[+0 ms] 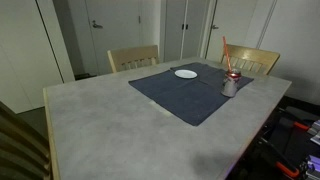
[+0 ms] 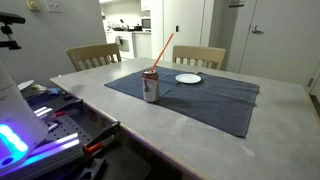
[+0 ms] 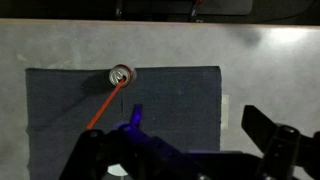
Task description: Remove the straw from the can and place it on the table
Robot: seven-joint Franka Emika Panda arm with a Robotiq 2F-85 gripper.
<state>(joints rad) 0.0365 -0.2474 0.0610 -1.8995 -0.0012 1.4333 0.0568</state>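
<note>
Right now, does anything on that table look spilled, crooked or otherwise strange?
Nothing looks spilled or broken. The one odd thing is the straw, which leans at a slant out of the can. The can stands upright on the dark mat, apart from the white plate.

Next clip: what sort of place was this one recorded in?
Probably a dining area in a home or apartment: a stone-look table with wooden chairs at its far side, a white plate on a dark mat, and what looks like a kitchen through the doorway behind.
</note>
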